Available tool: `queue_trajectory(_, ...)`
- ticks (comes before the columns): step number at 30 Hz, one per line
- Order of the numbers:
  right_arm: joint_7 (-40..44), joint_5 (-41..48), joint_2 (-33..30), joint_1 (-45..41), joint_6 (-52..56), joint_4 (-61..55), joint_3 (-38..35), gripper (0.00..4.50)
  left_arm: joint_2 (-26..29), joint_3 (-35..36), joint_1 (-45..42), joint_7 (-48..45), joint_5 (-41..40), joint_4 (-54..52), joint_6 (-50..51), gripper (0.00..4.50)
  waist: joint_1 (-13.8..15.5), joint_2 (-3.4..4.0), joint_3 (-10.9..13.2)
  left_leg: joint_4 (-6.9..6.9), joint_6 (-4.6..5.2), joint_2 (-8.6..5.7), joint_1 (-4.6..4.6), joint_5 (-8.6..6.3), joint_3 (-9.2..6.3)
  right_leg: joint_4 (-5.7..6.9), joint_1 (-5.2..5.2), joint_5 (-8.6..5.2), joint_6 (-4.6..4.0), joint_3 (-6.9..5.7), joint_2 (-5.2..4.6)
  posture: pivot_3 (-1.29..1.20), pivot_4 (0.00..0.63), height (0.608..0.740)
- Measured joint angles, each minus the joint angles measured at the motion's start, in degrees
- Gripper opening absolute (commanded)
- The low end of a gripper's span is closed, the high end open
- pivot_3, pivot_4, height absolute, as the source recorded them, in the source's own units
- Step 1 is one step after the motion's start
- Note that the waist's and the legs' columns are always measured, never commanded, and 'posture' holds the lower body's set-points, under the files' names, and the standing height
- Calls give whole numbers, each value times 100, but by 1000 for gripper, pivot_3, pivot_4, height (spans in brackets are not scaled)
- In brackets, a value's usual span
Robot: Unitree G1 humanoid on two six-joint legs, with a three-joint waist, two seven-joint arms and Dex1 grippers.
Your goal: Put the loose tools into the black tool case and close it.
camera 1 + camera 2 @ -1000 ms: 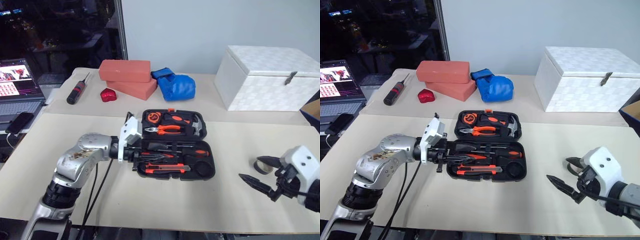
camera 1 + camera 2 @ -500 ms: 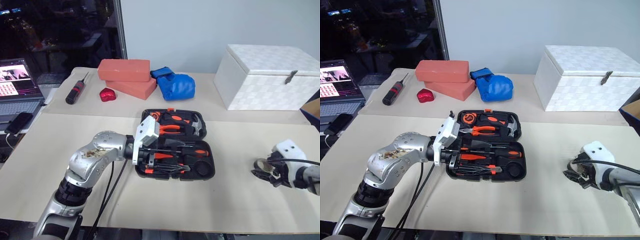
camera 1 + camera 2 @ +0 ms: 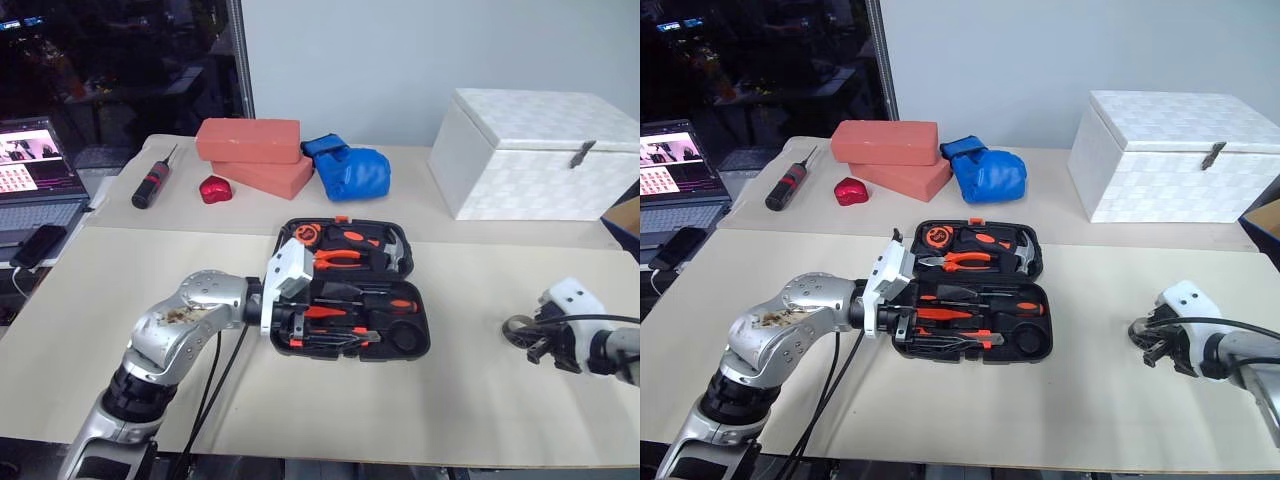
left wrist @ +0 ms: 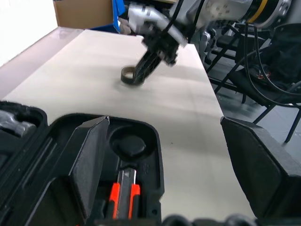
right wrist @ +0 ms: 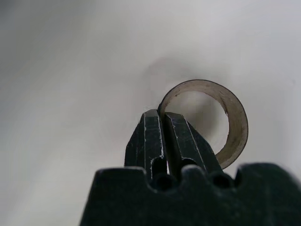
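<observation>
- Left wrist view looks along the left gripper (image 4: 183, 174), whose two black fingers (image 4: 89, 160) stand wide apart with nothing between them, over the near left part of the open black tool case (image 3: 345, 290).
- Between those fingers lies an orange-and-black utility knife (image 4: 124, 195) in a moulded recess, beside a round empty recess (image 4: 128, 143).
- From the head, the black tool case lies open and flat near the middle of the table (image 3: 120, 290), lid half on the far side, orange latch at its far edge.
- Its near half holds slim orange-and-black screwdrivers (image 3: 365, 300) side by side; the far half holds orange-handled pliers (image 3: 340, 258) and a tape measure (image 3: 306, 234).
- Right gripper (image 5: 162, 122) is at the right side of the table, well apart from the case, fingers pressed together on the wall of a small ring of tape (image 5: 233, 122), one finger inside the ring and one outside.
- That ring lies on the bare table to the right of the case.
- Along the far side of the table, left to right: a black screwdriver with red band (image 3: 152, 183), a small red object (image 3: 215, 188), two stacked salmon bricks (image 3: 255, 155), a blue glove (image 3: 350, 170) and a white box (image 3: 540, 155).
- At the far left edge sit a laptop (image 3: 35, 175) and a phone (image 3: 36, 245).
</observation>
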Motion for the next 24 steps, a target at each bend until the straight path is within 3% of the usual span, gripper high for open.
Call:
queue_trajectory(5, 312, 928, -323, -669, 657, -1791, 39, 28, 516, 160, 326, -281, -163, -115, -14, 4073, -58, -2, 2, -1, -1, 8, 7, 0, -6, 5, 1, -4, -10, -4, 8, 0, 150, 740)
queue_trajectory(9, 84, 1053, -202, -1557, 1038, -2316, 1143, 28, 733, 258, 541, -356, -166, -140, -34, 4073, -39, -15, 9, 0, -2, 0, -2, 0, -4, -10, 1, -4, -11, -3, -3, 0, 150, 740)
queue_trajectory(16, -4, 545, -101, -2252, 1144, -2256, 2905, 28, 827, 431, 722, -331, -174, -175, -107, 4073, 42, -16, 9, -2, 1, -2, -24, -2, -1, -18, -14, -10, -3, -5, -8, 0, 150, 740)
queue_trajectory(24, 247, 83, -22, -2575, 988, -1902, 3552, 28, 835, 464, 932, -212, -175, -299, -155, 4073, 37, -16, 10, -3, 1, 2, -14, -1, -2, -10, -11, -10, -4, -6, -4, 0, 150, 740)
